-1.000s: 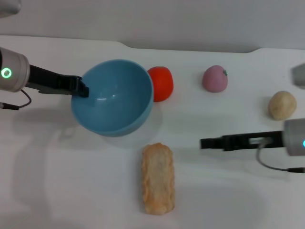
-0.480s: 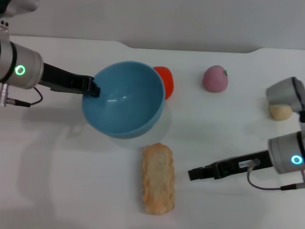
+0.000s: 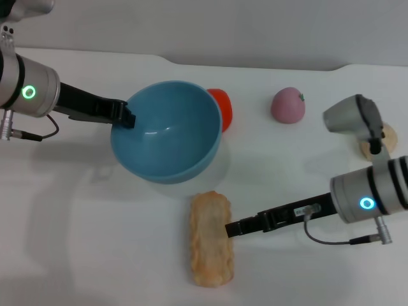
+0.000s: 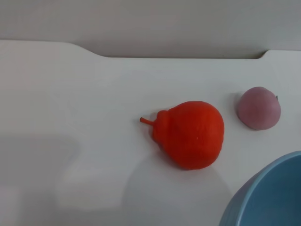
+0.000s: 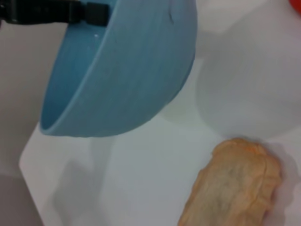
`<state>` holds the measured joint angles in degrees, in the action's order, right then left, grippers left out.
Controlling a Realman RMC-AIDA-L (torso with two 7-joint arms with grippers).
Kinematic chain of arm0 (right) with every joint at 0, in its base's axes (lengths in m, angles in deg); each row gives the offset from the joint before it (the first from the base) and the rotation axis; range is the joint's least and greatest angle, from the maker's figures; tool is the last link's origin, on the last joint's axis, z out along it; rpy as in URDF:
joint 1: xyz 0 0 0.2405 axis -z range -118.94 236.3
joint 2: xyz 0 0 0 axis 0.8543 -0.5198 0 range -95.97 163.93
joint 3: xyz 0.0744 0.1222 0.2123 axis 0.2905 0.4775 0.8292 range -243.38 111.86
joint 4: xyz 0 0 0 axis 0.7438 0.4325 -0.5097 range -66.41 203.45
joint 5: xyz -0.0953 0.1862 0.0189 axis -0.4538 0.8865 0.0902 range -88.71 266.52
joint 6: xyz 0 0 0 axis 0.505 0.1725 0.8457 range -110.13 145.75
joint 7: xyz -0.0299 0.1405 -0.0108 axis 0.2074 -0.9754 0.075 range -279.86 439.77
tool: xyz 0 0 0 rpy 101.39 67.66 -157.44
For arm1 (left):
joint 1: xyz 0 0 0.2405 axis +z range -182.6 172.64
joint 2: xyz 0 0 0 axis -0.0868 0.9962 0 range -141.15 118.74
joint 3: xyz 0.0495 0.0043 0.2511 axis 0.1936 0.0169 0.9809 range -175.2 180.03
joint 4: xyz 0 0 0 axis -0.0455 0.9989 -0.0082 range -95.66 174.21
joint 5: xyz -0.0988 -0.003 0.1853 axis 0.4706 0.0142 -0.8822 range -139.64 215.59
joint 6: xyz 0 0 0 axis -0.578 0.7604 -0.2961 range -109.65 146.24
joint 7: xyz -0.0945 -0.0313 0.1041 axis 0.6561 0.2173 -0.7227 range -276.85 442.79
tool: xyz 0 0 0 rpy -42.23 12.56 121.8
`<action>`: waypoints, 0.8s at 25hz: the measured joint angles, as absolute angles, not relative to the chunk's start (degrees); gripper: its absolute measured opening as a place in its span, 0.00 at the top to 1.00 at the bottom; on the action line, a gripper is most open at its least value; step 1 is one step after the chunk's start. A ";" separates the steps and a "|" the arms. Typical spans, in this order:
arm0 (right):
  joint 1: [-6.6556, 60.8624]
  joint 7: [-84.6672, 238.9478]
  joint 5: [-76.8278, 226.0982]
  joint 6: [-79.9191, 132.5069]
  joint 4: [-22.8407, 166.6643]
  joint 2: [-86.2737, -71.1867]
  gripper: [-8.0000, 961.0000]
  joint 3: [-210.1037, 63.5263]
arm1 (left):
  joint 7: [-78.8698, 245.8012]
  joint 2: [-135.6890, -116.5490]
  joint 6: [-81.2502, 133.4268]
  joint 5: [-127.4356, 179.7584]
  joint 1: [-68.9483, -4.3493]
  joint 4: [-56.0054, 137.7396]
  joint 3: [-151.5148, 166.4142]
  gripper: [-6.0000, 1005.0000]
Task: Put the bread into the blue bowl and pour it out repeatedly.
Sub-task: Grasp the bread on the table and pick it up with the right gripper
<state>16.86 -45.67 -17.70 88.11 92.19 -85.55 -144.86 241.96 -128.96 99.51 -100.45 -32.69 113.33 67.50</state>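
The blue bowl (image 3: pixel 167 137) is empty and tilted, raised a little off the white table, its opening facing up and toward me. My left gripper (image 3: pixel 127 119) is shut on its left rim. In the right wrist view the bowl (image 5: pixel 136 61) shows from the side, with the left gripper (image 5: pixel 94 9) on its rim. A corner of the bowl (image 4: pixel 268 197) also shows in the left wrist view. The bread (image 3: pixel 211 237) lies flat on the table just in front of the bowl. My right gripper (image 3: pixel 231 227) has its tip at the bread's right edge. The bread (image 5: pixel 233 188) appears close below in the right wrist view.
A red pear-shaped fruit (image 3: pixel 223 108) sits right behind the bowl, and also shows in the left wrist view (image 4: pixel 190 134). A pink fruit (image 3: pixel 288 105) lies farther right. A beige ball (image 3: pixel 386 141) is partly hidden behind the right arm.
My right gripper has swept left and toward the front, from open table to the bread's right edge. The left gripper carried the bowl slightly right, then held still.
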 joint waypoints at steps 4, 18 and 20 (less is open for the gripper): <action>15.61 -45.87 -12.54 84.40 90.19 -85.72 0.45 -149.42 | 241.96 -128.89 99.50 -100.45 -33.09 113.35 67.30 0.97; 12.20 -55.51 -3.31 73.34 90.02 -85.86 0.45 -167.49 | 241.96 -128.79 99.02 -100.45 -33.66 113.37 67.28 0.97; 12.54 -55.55 -2.51 71.29 90.26 -85.88 0.45 -167.55 | 241.96 -128.80 98.89 -100.45 -33.66 113.37 67.28 0.97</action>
